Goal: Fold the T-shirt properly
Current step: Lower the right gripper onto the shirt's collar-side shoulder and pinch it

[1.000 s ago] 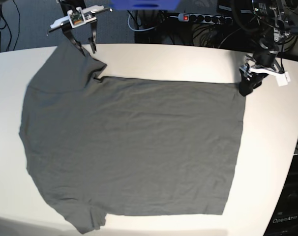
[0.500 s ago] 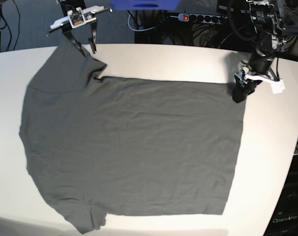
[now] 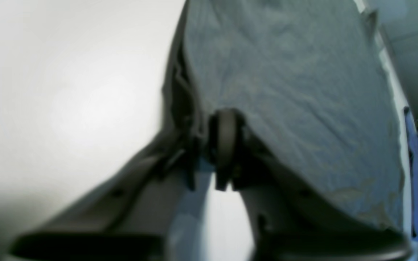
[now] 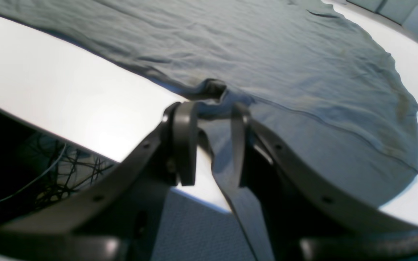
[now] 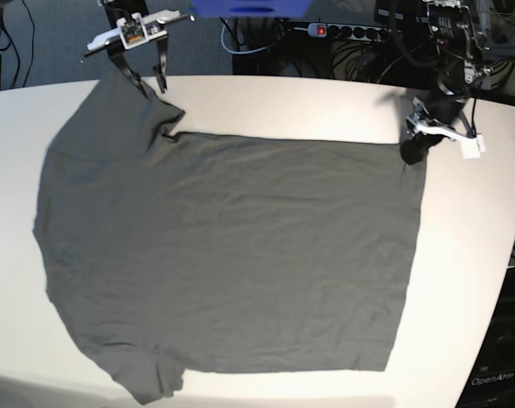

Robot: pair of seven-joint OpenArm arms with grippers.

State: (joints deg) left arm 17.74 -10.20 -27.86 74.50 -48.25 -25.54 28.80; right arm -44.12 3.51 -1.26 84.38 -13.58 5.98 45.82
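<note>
The dark olive-grey T-shirt (image 5: 232, 246) lies spread flat on the white table (image 5: 325, 106). My left gripper (image 5: 413, 153) is down on its far right hem corner. In the left wrist view the left gripper (image 3: 209, 145) has its jaws drawn together on the edge of the T-shirt (image 3: 285, 72). My right gripper (image 5: 147, 85) stands at the far left sleeve. In the right wrist view the right gripper (image 4: 212, 145) has its jaws apart, and the sleeve of the T-shirt (image 4: 267, 54) lies on the table beneath them.
Behind the table run a power strip (image 5: 351, 32) and tangled cables (image 5: 393, 51). A blue object (image 5: 249, 7) hangs at the top edge. The table's curved rim (image 5: 495, 280) runs down the right side, with a dark cabinet (image 5: 500, 374) beyond it.
My left gripper has slid left onto the shirt's hem corner and its jaws have drawn together there. The right arm and the shirt's body have not moved.
</note>
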